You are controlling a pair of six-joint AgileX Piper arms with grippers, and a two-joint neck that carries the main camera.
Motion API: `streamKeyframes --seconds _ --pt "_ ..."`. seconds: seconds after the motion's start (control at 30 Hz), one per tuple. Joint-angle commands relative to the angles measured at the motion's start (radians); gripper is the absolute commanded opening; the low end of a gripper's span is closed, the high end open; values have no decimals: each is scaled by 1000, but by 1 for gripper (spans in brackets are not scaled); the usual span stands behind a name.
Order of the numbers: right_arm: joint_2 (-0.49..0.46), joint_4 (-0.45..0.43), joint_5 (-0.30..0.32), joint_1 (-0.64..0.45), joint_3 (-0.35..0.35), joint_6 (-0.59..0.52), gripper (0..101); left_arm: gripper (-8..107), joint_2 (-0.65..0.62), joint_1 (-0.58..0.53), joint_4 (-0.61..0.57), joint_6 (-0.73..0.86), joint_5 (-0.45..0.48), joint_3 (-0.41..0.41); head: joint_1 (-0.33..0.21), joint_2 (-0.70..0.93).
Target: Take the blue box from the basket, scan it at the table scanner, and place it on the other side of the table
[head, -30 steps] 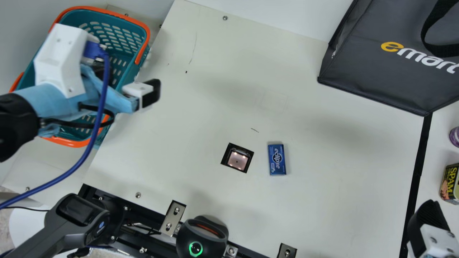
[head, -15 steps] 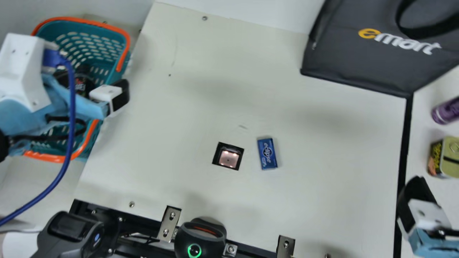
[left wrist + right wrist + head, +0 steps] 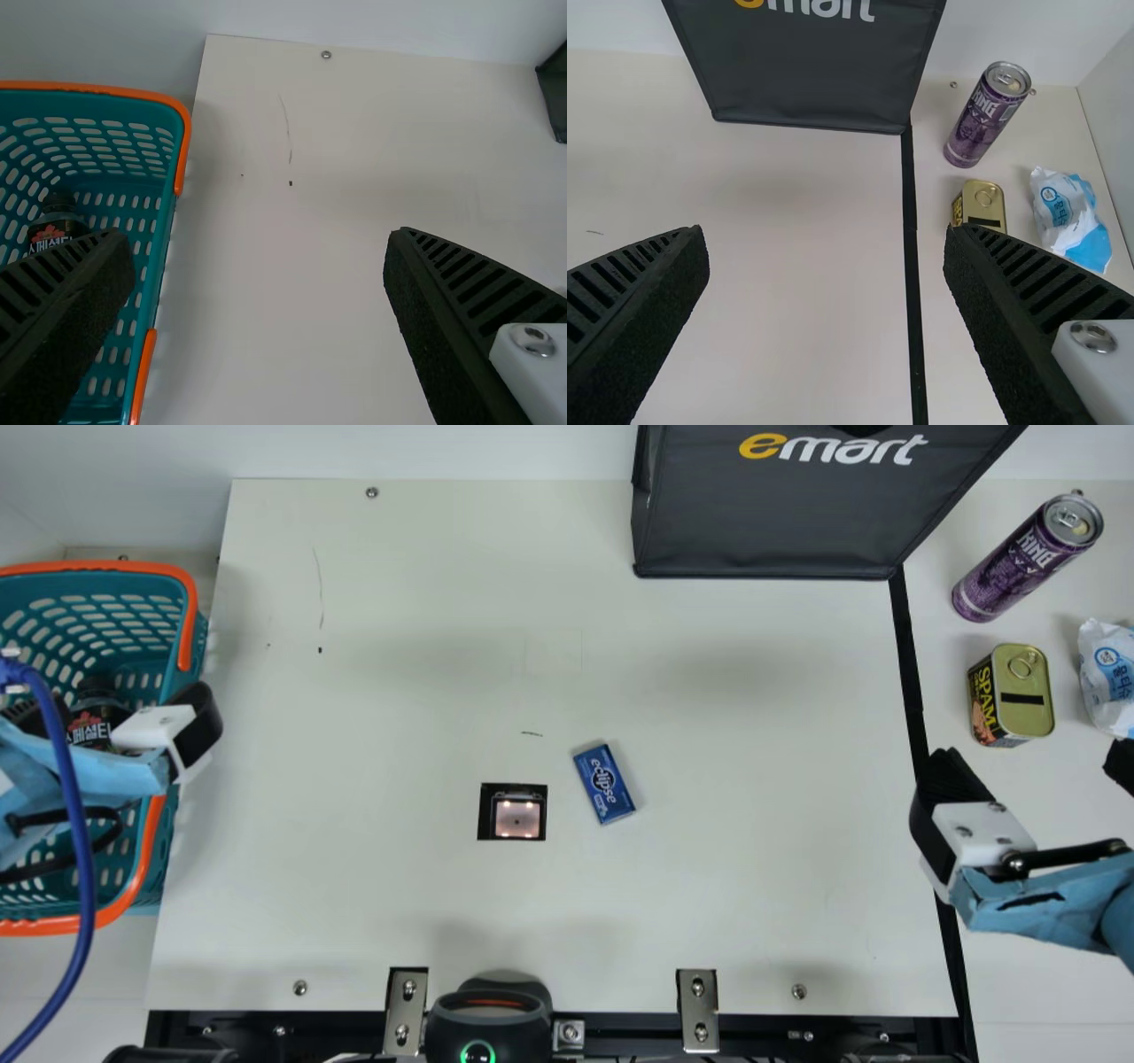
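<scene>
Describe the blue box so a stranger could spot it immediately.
On the broad cream table, find the black-framed, lit scanner window. The blue box lies just right of it in the main view; unlike that square inset window, it is oblong with white lettering, sitting askew.

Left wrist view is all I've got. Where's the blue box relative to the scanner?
Observer: In main view, the box lies just right of the scanner, a gap between them.
Operator: Right gripper holding anything?
Observer: No, the right gripper is open, nothing between its fingers.
Operator: What's past the black strip?
Observer: Right of the strip in main view: a purple can, a tin and a white-and-blue packet.
</scene>
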Motion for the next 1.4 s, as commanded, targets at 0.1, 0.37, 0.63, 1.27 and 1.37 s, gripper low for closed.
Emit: streamKeyframes --seconds 0.1,0.37,0.63,1.27,1.37 --pt "36 -5 5 52 -15 -11 95 90 0 0 0 0 0 0 -29 0" --pt "147 28 5 173 -41 -98 95 90 0 0 0 0 0 0 -29 0" --pt "243 155 5 187 -40 -252 95 90 0 0 0 0 0 0 -29 0" --pt "414 349 5 198 81 -420 95 90 0 0 0 0 0 0 -29 0" --pt "436 358 -5 211 99 -417 95 90 0 0 0 0 0 0 -29 0"
